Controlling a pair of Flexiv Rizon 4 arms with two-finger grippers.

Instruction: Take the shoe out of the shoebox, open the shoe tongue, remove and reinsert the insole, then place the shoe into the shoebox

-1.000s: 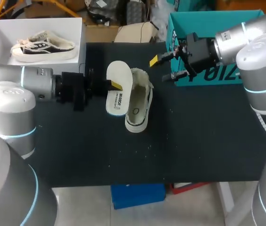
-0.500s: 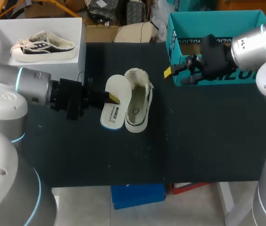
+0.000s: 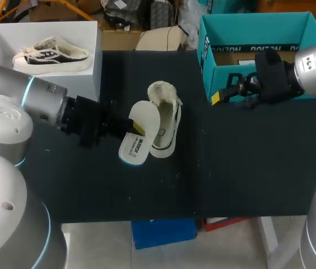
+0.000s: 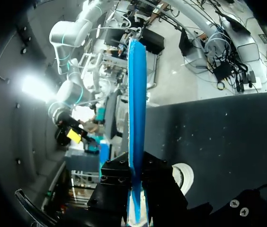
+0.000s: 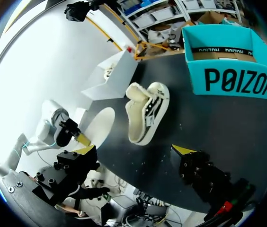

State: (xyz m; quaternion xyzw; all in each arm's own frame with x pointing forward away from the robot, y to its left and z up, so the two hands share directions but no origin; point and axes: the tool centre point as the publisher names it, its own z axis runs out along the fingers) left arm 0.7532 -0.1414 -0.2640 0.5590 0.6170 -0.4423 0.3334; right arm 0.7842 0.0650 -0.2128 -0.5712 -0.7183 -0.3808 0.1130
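The teal shoebox (image 3: 259, 31) stands at the far right of the black surface (image 3: 247, 168), and the shoe (image 3: 168, 120) lies outside it near the middle. The left tool (image 3: 136, 126) is clamped on the white insole (image 3: 137, 141), just beside the shoe. The right tool (image 3: 229, 94), fingers wide apart and empty, hangs before the shoebox.

the insole (image 3: 138, 137) overlaps one side of the shoe (image 3: 168, 120) and hides all but one yellow tip of the left tool (image 3: 136, 126); in the left wrist view that tool's black body hides most of the shoe, only a white sliver showing
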